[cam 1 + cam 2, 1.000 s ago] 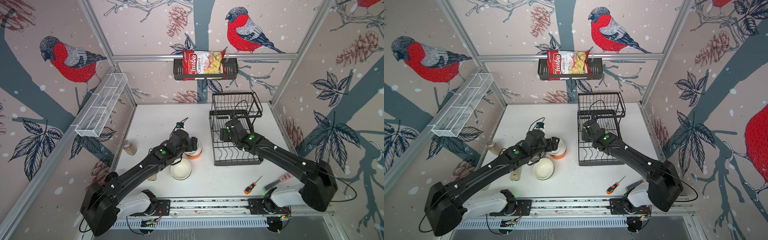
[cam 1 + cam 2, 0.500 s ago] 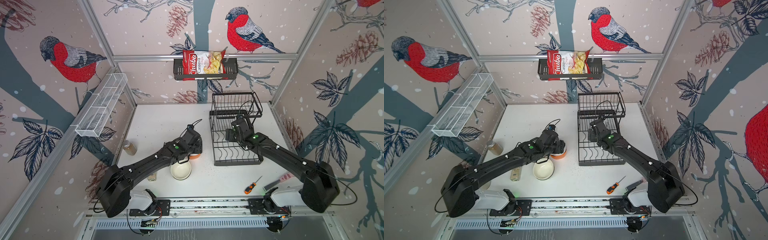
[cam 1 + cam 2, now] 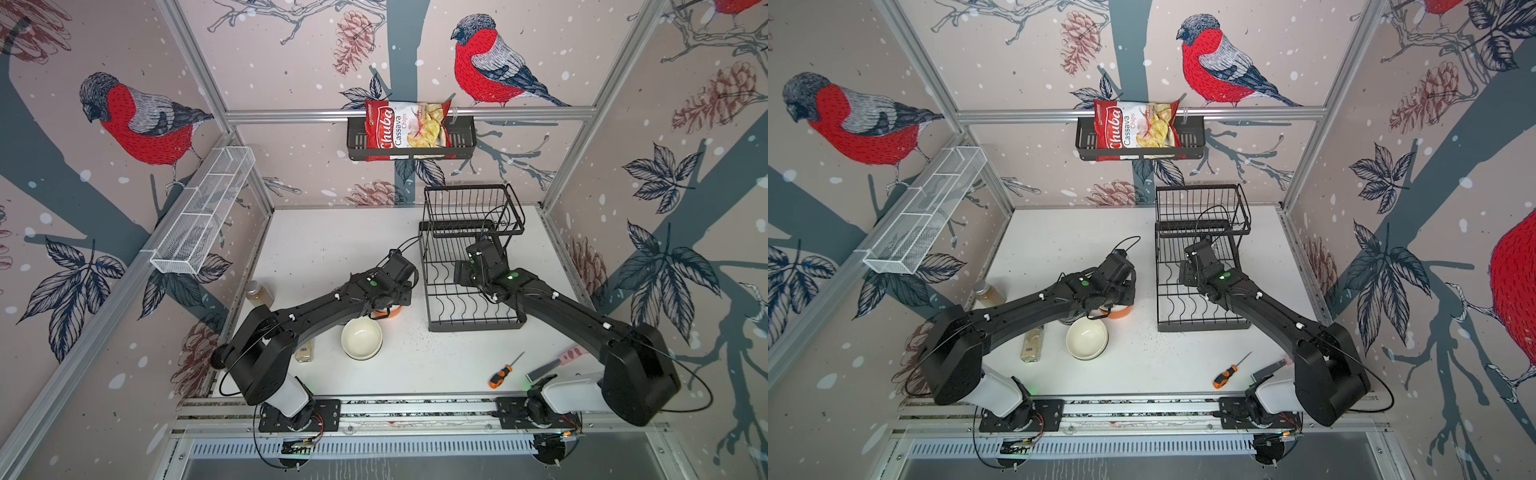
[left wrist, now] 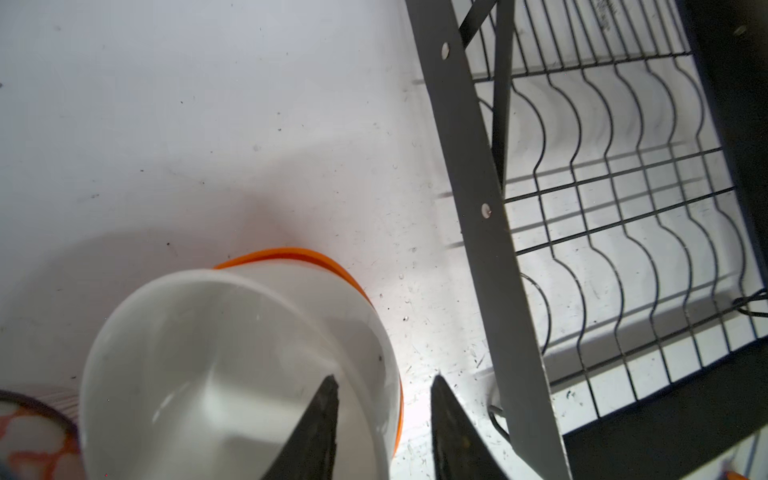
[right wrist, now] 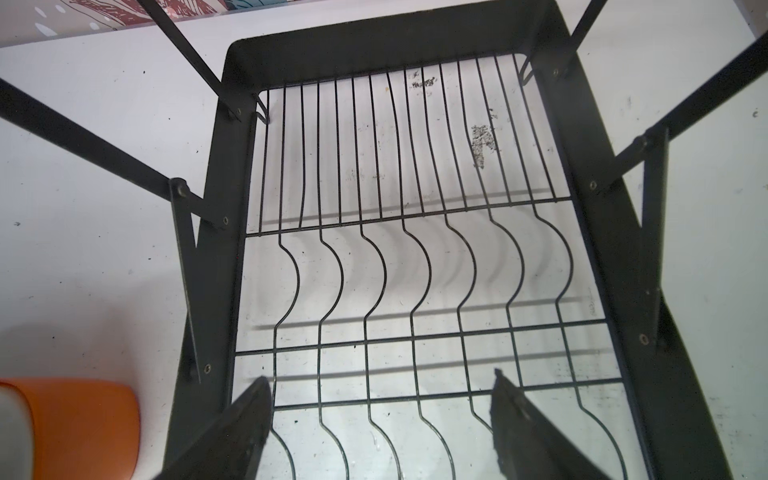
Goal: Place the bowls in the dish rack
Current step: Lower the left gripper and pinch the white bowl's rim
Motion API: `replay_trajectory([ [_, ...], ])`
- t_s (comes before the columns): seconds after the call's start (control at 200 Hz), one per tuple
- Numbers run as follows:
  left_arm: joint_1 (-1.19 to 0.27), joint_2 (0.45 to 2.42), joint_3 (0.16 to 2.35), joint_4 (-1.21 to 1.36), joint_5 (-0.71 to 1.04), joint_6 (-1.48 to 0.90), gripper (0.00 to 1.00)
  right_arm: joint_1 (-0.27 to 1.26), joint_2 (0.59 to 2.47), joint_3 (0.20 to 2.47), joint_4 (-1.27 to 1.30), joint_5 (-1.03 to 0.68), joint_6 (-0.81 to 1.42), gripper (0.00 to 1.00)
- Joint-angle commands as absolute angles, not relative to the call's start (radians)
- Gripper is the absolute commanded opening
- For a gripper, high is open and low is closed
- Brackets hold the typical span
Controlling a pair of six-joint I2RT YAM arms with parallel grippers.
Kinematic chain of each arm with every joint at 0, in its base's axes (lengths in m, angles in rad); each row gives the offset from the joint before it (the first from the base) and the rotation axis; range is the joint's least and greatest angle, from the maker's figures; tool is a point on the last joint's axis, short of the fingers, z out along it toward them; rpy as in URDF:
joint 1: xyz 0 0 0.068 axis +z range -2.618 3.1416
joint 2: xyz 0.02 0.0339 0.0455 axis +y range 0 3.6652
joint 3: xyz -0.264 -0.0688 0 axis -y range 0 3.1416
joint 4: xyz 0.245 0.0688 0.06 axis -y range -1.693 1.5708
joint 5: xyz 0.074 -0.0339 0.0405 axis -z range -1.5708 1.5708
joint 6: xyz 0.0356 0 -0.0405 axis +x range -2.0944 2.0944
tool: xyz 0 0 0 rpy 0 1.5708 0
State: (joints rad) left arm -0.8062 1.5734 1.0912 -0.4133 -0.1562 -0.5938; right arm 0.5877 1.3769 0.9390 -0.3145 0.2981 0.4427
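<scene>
Rim of white bowl (image 4: 232, 353), nested in orange bowl (image 4: 291, 254) on worktop (image 4: 166, 124) beside dish rack (image 4: 478, 187), is being straddled by unclenched left hand (image 4: 383, 380); right hand (image 5: 380, 376) is being held released over rack's lower tier

Three bowls show: one white bowl (image 4: 232, 365) nested in one orange bowl (image 4: 291, 254) at the left gripper's (image 4: 382, 382) fingertips, and one cream bowl (image 3: 360, 343) just behind that gripper, toward its arm. There is one dish rack (image 3: 473, 327), under the right gripper (image 5: 379, 376), so two grippers in all. Farther from both tools are one screwdriver (image 3: 500, 372), one jar (image 3: 258, 293), one chips bag (image 3: 405, 129), one black shelf basket (image 3: 463, 139) and one white mesh tray (image 3: 203, 216).
</scene>
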Motion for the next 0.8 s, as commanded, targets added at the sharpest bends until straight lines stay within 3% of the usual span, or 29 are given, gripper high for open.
replay_trajectory([
  [0.0, -0.808, 1.593, 1.107, -0.455, -0.142, -0.577, 0.31, 0.585, 1.374, 0.936, -0.287, 0.288, 0.433, 0.83],
  [0.795, -0.810, 1.594, 1.103, -0.446, -0.149, -0.571, 0.01, 0.580, 1.382, 0.933, -0.284, 0.284, 0.433, 0.82],
])
